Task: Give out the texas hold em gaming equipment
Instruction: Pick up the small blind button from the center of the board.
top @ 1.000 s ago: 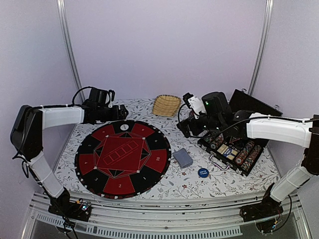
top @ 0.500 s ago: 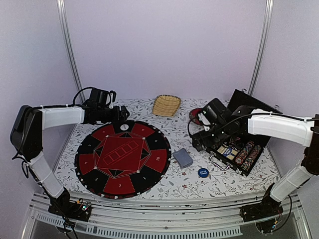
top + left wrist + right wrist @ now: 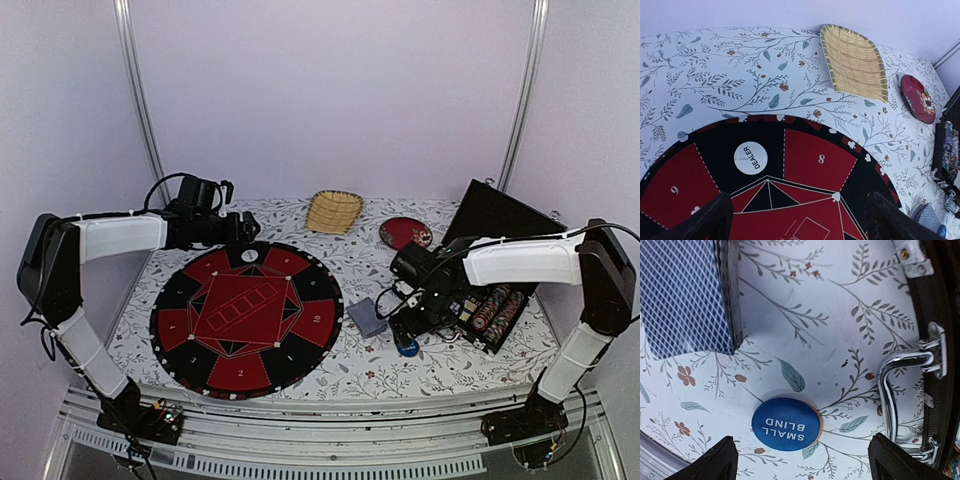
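Top external view shows us the round red-and-black mat (image 3: 246,316), then the open chip case (image 3: 490,300) to its right, the blue-backed card deck (image 3: 366,317) between them. Our right gripper (image 3: 801,437) hangs wide open and empty over the blue SMALL BLIND button (image 3: 785,424) beside the deck; our left gripper (image 3: 799,196), equally spread and empty, hovers above the mat's white DEALER button (image 3: 750,158).
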